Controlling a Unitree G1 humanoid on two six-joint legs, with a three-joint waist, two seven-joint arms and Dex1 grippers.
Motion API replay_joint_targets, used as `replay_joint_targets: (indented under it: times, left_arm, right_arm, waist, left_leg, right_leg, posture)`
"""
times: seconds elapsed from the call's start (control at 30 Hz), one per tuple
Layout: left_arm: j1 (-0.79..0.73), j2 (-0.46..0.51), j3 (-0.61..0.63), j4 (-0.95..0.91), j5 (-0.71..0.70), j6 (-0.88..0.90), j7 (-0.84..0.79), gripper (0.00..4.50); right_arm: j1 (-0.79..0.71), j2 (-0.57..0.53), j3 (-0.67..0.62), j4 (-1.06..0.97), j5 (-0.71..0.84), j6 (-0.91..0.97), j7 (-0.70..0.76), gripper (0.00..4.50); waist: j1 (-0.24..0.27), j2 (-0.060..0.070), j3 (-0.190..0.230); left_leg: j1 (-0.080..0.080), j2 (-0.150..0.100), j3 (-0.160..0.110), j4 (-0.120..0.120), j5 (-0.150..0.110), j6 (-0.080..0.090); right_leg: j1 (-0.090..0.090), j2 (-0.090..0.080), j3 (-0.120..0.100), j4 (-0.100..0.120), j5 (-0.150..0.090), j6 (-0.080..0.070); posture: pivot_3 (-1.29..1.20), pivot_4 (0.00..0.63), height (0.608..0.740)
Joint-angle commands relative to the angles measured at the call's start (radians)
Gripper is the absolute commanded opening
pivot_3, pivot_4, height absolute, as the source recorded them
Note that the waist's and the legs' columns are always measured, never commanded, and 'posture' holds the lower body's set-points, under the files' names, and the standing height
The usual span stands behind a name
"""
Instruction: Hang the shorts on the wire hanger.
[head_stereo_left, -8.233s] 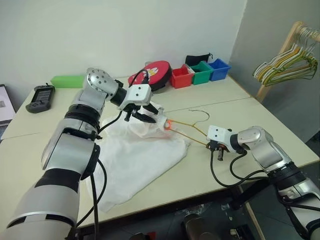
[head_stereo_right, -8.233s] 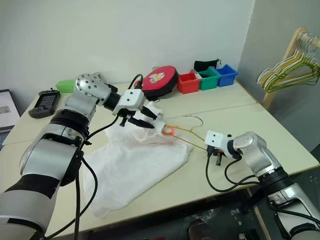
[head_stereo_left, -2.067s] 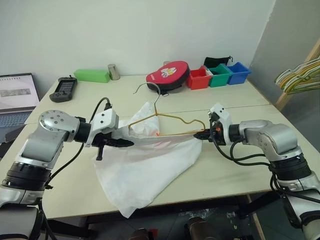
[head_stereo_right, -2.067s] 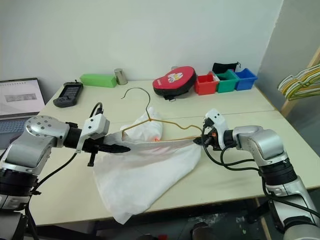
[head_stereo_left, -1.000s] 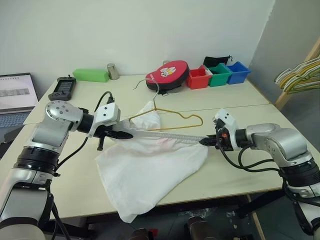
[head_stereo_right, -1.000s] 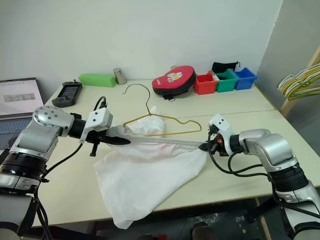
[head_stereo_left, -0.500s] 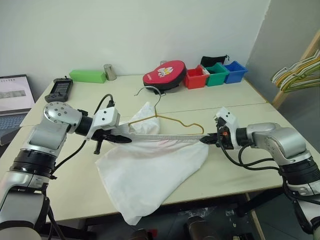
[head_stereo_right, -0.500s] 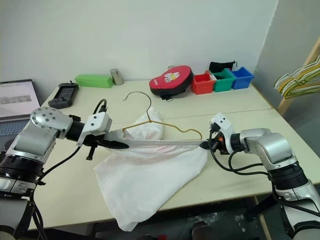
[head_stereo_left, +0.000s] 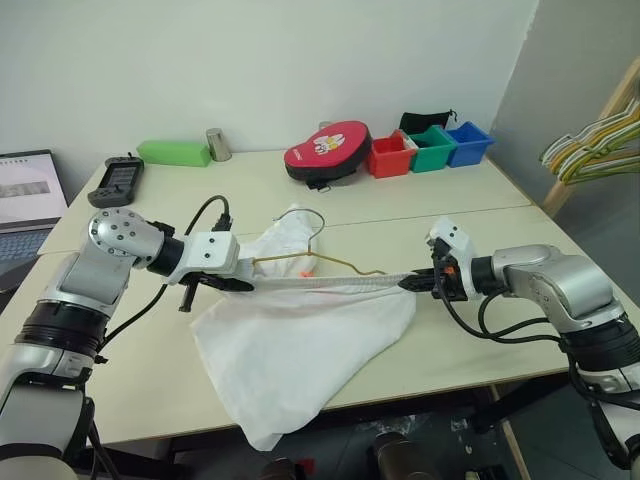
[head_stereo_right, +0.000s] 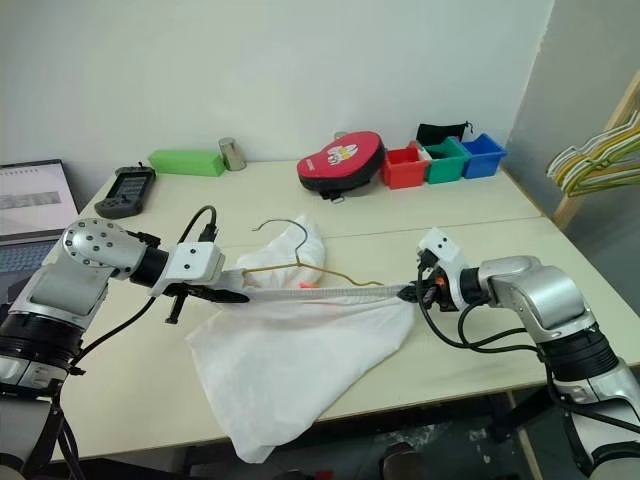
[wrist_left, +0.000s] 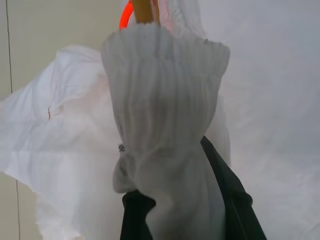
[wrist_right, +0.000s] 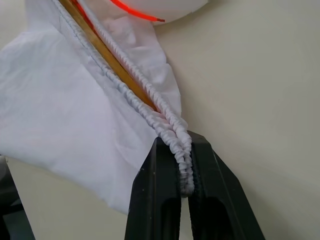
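White thin fabric fills the space between the two grippers: the large white shorts (head_stereo_left: 300, 340) are stretched by their gathered waistband, and the cloth below drapes over the near edge of the pale beige table (head_stereo_left: 500, 215).

No brand or label can be read. The screen of the open laptop (head_stereo_left: 28, 190), far to the left of the left gripper (head_stereo_left: 240, 285), carries lines too small to read. The red round zip case (head_stereo_left: 325, 150) bears a white cartoon figure with no legible text.

The left gripper is clamped tight on the left end of the waistband; in the left wrist view the gathered fabric covers its black fingers (wrist_left: 235, 210). Beyond it stand a black handheld controller (head_stereo_left: 118, 180), a green rectangular block (head_stereo_left: 173, 152) and a small grey metal cup (head_stereo_left: 214, 143).

Between the grippers, the thin yellowish-tan wire hanger (head_stereo_left: 330, 262) lies along the stretched waistband, its silvery hook (head_stereo_left: 305, 215) rising over a bunched fold of white cloth. An orange-red mark shows on the fabric beside the wire.

The right gripper (head_stereo_left: 418, 284) is pinched closed on the right end of the waistband, with the hanger wire running beside the elastic. Beyond it sit a red bin (head_stereo_left: 390, 155), a green bin (head_stereo_left: 430, 148) and a blue bin (head_stereo_left: 468, 142). Well to its right hangs a bunch of yellow, green and white hangers (head_stereo_left: 590, 145) on a wooden rack.
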Motion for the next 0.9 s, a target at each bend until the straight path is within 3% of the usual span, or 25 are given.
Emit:
replay_joint_targets:
  times: [0.03, 0.23, 0.37, 0.77, 0.9]
  left_arm:
    - [-0.040, 0.026, 0.002, 0.088, 0.104, -0.033, 0.052, 0.09]
    - [-0.081, -0.081, 0.006, 0.066, 0.069, 0.012, 0.107, 0.09]
    - [-0.109, -0.138, -0.002, 0.056, 0.086, 0.007, 0.133, 0.09]
    - [-0.152, -0.260, -0.005, 0.073, 0.136, -0.009, 0.186, 0.09]
    - [-0.162, -0.268, -0.004, 0.104, 0.156, -0.030, 0.201, 0.09]
  right_arm:
    - [-0.030, -0.071, -0.052, -0.038, -0.052, 0.017, -0.038, 0.03]
    - [-0.112, -0.013, -0.024, -0.178, -0.059, 0.069, -0.114, 0.03]
    - [-0.153, -0.018, 0.057, -0.229, -0.145, 0.013, -0.142, 0.03]
    - [-0.194, -0.023, 0.175, -0.221, -0.315, -0.149, -0.074, 0.03]
    - [-0.190, -0.030, 0.174, -0.214, -0.327, -0.168, -0.032, 0.98]
  waist:
    - [0.000, 0.000, 0.000]
    - [-0.003, 0.000, 0.000]
    - [-0.005, 0.000, 0.000]
    - [-0.028, 0.000, 0.000]
    - [-0.036, 0.000, 0.000]
  left_leg:
    - [0.000, 0.000, 0.000, 0.000, 0.000, 0.000]
    - [0.000, 0.000, 0.000, 0.000, 0.000, 0.000]
    - [-0.001, 0.000, 0.001, 0.000, 0.000, 0.000]
    - [-0.002, 0.000, 0.003, 0.000, 0.000, 0.000]
    - [-0.002, 0.000, 0.003, 0.000, 0.000, 0.000]
  right_leg:
    - [0.000, 0.000, 0.000, 0.000, 0.000, 0.000]
    - [-0.001, 0.000, 0.000, 0.001, 0.000, 0.000]
    - [-0.002, 0.000, 0.001, 0.002, 0.000, 0.000]
    - [-0.005, -0.001, 0.002, 0.003, 0.000, 0.000]
    - [-0.005, -0.001, 0.003, 0.004, 0.000, 0.000]
  posture:
    - [-0.17, 0.017, 0.740]
    - [-0.18, 0.020, 0.740]
    - [-0.20, 0.026, 0.740]
    - [-0.22, 0.036, 0.740]
    - [-0.22, 0.036, 0.740]
